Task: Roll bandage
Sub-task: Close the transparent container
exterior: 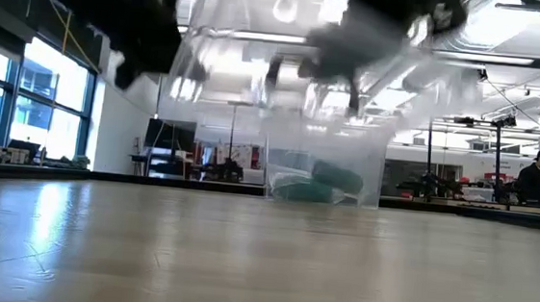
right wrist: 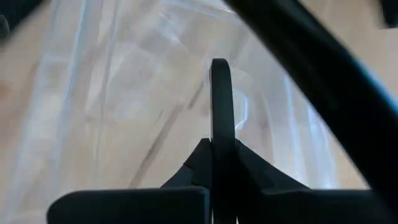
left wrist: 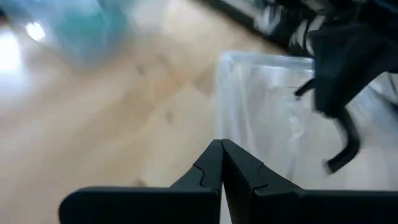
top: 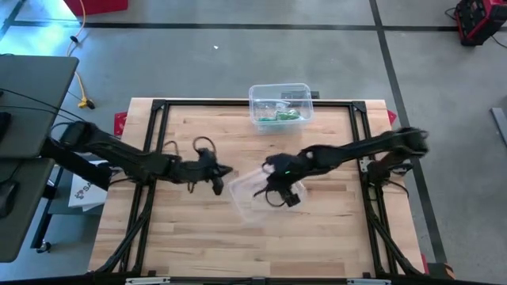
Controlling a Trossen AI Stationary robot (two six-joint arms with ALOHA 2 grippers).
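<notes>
A clear plastic box (top: 252, 198) hangs over the middle of the table, between my two grippers; the low view shows the box (exterior: 255, 92) clear of the wood. My left gripper (top: 230, 172) is shut at its left end, and my right gripper (top: 275, 192) is shut at its right part. Green bandage rolls (top: 285, 115) lie in a second clear tub (top: 279, 92) that stands on its base at the table's far middle; the rolls (exterior: 330, 180) also show in the low view. My left gripper pinches the box's thin rim (left wrist: 221, 93) between its two shut fingers, coming from the table's left and slanting slightly down. The box is lifted clear of the table. My right gripper is shut on a clear wall of the box (right wrist: 186, 106), slanting down from the right. Its own fingers (right wrist: 221, 99) hide the exact spot.
Bare wood lies near and left of the box. A black frame (top: 158, 107) runs around the tabletop. Red clamps (top: 120, 121) sit at the far corners. A person (exterior: 538, 177) stands in the room beyond the table's far right.
</notes>
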